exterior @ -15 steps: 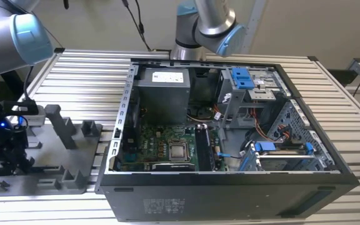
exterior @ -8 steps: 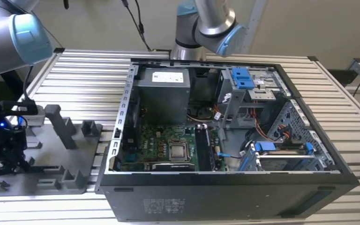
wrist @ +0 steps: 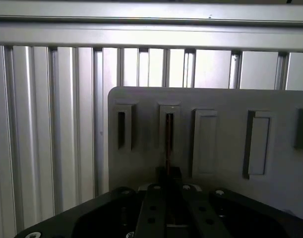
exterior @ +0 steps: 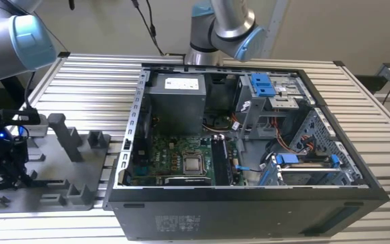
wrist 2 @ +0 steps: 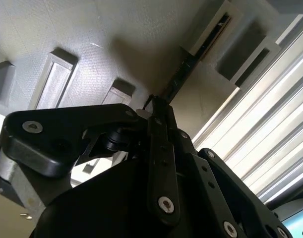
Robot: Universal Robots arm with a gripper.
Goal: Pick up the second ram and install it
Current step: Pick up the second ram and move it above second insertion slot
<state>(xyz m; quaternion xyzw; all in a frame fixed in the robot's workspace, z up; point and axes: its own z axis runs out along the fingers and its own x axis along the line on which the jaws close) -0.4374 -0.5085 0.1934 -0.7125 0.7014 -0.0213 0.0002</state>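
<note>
I count one open computer case (exterior: 249,152) and, on the exterior view's left, one grey tray (exterior: 49,197). In the first wrist view my single gripper (wrist: 168,173) pinches the second ram (wrist: 168,140), one stick standing edge-on in a tray slot.

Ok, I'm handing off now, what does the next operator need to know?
Gripper: shut on the ram stick, over the grey tray at the exterior view's left.
Stick: edge-on, in line with a tray slot; cannot tell if it is clear of it.
Done: grip taken.
Left: stick not yet on the motherboard in the open computer case.
</note>
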